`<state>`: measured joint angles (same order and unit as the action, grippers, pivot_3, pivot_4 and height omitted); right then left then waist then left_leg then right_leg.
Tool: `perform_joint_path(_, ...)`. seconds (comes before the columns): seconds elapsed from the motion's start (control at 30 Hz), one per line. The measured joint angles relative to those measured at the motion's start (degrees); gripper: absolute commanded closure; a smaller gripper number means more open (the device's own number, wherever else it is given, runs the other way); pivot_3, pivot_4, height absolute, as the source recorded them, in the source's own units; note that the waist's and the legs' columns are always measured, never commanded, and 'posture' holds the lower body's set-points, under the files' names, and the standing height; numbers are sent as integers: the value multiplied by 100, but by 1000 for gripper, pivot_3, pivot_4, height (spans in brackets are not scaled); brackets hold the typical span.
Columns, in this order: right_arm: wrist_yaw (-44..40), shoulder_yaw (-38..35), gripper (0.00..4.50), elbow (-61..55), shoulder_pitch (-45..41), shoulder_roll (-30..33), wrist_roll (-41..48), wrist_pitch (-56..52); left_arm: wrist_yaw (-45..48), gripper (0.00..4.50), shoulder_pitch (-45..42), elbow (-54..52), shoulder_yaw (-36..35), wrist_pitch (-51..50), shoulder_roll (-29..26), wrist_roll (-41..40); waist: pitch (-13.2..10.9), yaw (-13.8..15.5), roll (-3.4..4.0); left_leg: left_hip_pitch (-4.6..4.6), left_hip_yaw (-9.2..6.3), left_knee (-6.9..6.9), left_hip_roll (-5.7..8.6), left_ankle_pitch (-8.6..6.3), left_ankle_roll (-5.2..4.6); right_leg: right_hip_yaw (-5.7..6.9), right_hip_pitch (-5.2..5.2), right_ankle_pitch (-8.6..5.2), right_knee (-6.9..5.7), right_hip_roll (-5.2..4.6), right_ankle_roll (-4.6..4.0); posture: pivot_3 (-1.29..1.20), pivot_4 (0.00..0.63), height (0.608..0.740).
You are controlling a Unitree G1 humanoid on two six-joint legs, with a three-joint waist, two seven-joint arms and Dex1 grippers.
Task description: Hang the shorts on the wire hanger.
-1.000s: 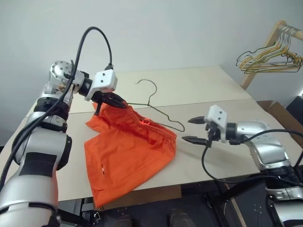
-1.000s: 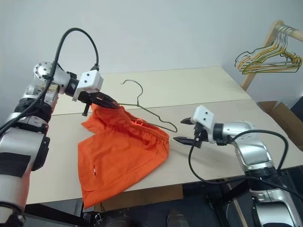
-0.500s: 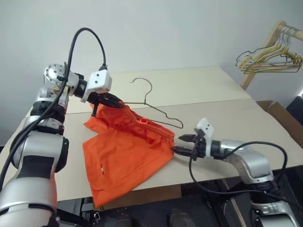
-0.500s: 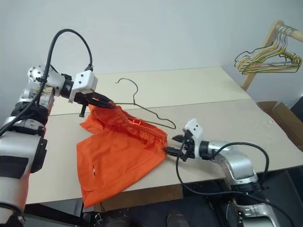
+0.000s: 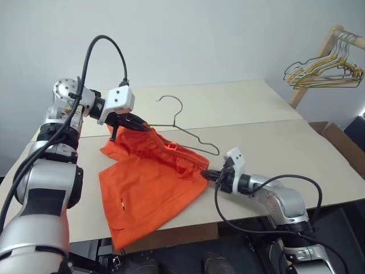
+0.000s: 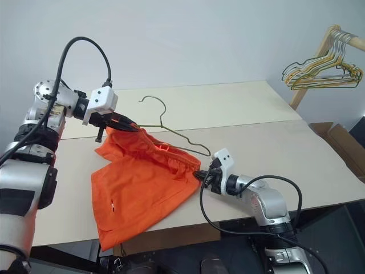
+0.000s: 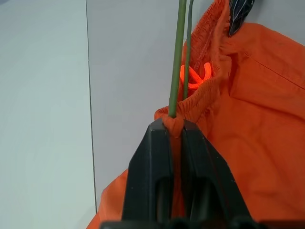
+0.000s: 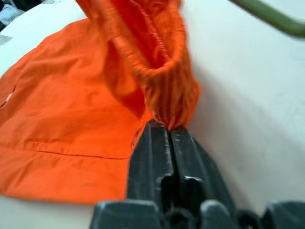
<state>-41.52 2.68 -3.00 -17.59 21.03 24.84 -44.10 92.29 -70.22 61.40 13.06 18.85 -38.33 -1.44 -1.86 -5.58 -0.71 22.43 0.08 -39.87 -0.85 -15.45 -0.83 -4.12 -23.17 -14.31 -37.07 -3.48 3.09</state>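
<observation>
While the orange shorts point(image 5: 151, 185) sprawl across our pale table point(image 5: 268, 137), our left gripper point(image 5: 138, 121) pinches their raised waistband together with the wire hanger point(image 5: 191, 132), and our right gripper point(image 5: 208, 174) pinches the waistband's opposite end.

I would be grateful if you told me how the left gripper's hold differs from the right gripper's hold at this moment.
The left gripper is raised above the table, lifting the far waistband corner of the shorts; the right gripper sits low at the table, on the near corner. The left gripper pinches waistband together with the wire hanger; the right gripper pinches fabric alone. Both are shut on the waistband.
</observation>
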Motion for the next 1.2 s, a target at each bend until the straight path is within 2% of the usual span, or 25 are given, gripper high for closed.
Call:
perform_joint_path(0.2,-612,-365,4472,332,-188,387,628,-441,1,4500,215,-299,198,-31,-183,-487,0,-2,0,0,-4,0,-1,0,0,-1,0,0,-1,-1,0,-81,0,740)
perform_joint_path(0.37,-1351,-451,4472,535,-391,906,982,-554,1,4500,383,-977,652,-190,-550,-1349,0,-1,0,-1,-8,0,-2,-1,-1,-1,0,0,-1,0,0,-69,0,740)
perform_joint_path(0.5,-1652,-334,4472,1005,-605,1152,875,-465,1,4500,482,-1432,897,-278,-791,-1940,0,6,0,-2,-5,0,-2,-1,-1,-1,1,0,-1,0,0,-56,0,740)
perform_joint_path(0.67,-1917,-300,4472,1429,-696,1169,786,-307,1,4500,588,-1837,1239,-490,-1002,-2407,0,10,0,-1,-5,-1,-1,-1,-1,-3,1,0,-1,-1,0,-52,0,740)
perform_joint_path(0.97,-2102,-302,4472,1608,-751,1287,708,-116,1,4500,596,-1657,1418,-266,-1100,-2219,0,16,0,-3,1,-1,0,-1,-1,-2,1,0,1,0,0,-57,0,740)
perform_joint_path(1.2,-2157,-301,4472,1367,-587,1440,605,129,1,4500,591,-1083,1299,182,-797,-1602,0,30,0,0,3,-4,0,-1,-1,-1,1,0,1,0,0,-65,0,740)
